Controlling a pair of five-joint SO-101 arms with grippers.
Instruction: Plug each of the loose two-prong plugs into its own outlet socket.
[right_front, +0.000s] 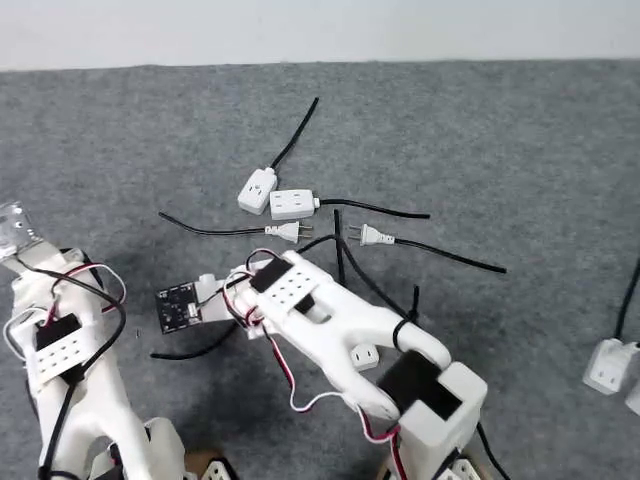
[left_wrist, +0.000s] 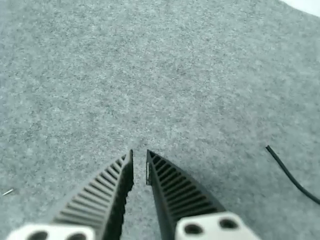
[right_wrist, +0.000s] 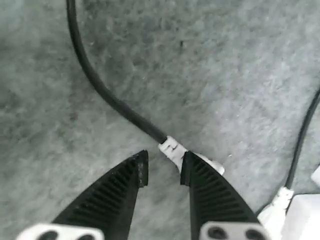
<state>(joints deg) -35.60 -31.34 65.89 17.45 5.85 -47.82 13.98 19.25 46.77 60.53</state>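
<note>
Seen from above, a grey felt table (right_front: 520, 130) carries a white outlet socket (right_front: 257, 190) just beside a second socket (right_front: 293, 204) at upper centre. Just below them lie a loose left plug (right_front: 290, 232) and a loose right plug (right_front: 368, 236), both unplugged, each on a black cord. The right claw (right_wrist: 164, 160) is partly open above a white plug (right_wrist: 172, 149) that lies at its fingertips, ungripped. The left claw (left_wrist: 139, 152) is nearly closed on nothing over bare felt, near a cord end (left_wrist: 292, 175).
</note>
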